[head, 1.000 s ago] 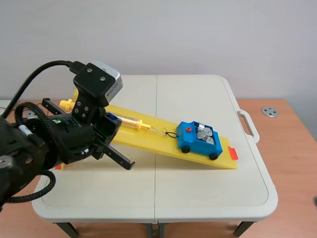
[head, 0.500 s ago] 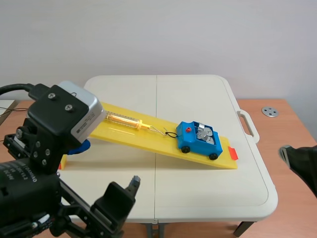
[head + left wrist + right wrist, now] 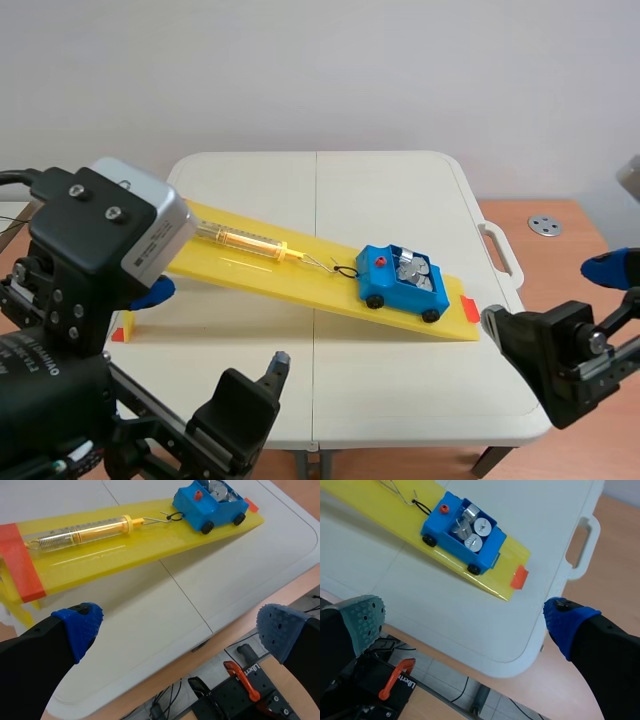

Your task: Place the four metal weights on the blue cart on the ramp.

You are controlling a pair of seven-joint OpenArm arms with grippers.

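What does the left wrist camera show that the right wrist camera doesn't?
Only the left wrist view: the spring scale lying on the upper part of the yellow ramp, its hook at the black loop of the blue cart, and the red band across the ramp's top end.
Only the right wrist view: the table handle and a look down on the weights inside the cart.
Both: cart, ramp, the orange tab at its foot. The left gripper and right gripper are open and empty.
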